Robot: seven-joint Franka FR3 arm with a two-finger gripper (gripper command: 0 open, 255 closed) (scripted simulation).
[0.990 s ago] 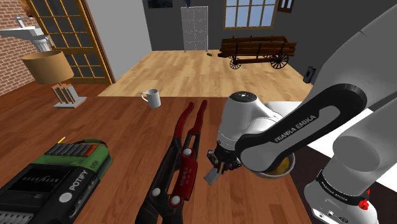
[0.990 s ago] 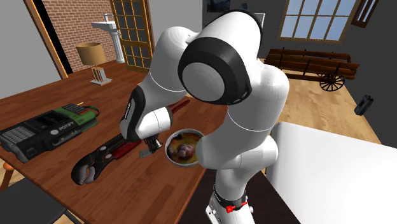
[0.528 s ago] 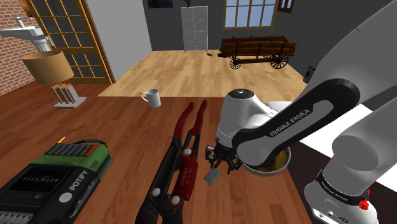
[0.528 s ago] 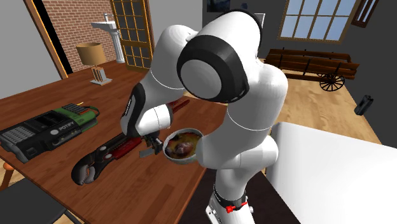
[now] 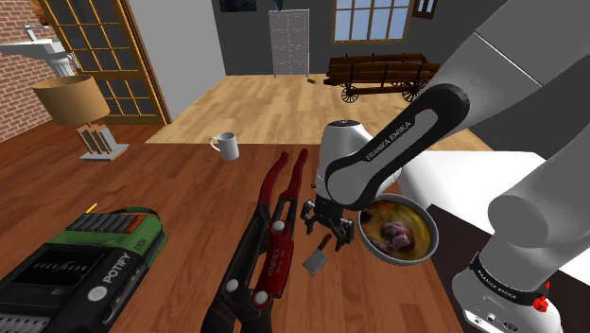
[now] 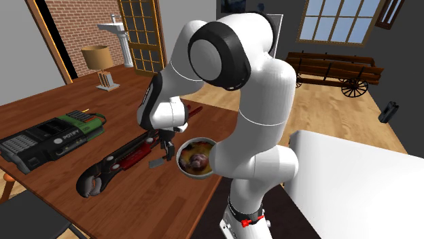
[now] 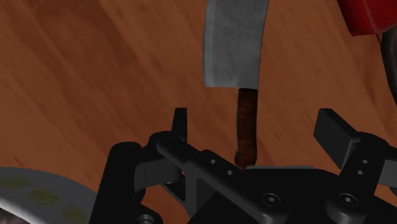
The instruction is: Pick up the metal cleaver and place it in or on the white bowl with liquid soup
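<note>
shoulder view, pincer: the gripper (image 5: pixel 327 233) points down at the wooden table (image 5: pixel 180 189), tucked between the bowl and the red-and-black tool (image 5: pixel 269 241).
shoulder view, cleaver: the cleaver (image 5: pixel 315 260) sits right under the gripper, grey blade toward the near table edge and handle pointing up at the fingers. Pretty sure it's lying flat on the wood, but that's tough to call from this angle.
shoulder view, bowl: the bowl (image 5: pixel 433 227) is just beside the gripper on the stand's side, near the table edge. It's tipped toward the camera, so you get a good look inside.
shoulder view, what's in it: brownish soup (image 5: pixel 395 233) with a few darker lumps in the middle. The cleaver isn't in it.
shoulder view, other container: a small white mug (image 5: pixel 226 144) stands upright well back on the table. Can't see inside it.
shoulder view, extras: a green and black device (image 5: pixel 90 260) lies toward that view's lower left.
second exterior view, layout: the cleaver (image 6: pixel 155 163) lies between the tool and the bowl (image 6: pixel 178 159), close to the bowl's rim but outside it.
wrist view, pincer: wide apart. The fingers (image 7: pixel 181 124) stand either side of the brown handle and neither touches it, so nothing is gripped.
wrist view, bowl: a bit of rim (image 7: pixel 44 181) shows beside the gripper body.
</note>
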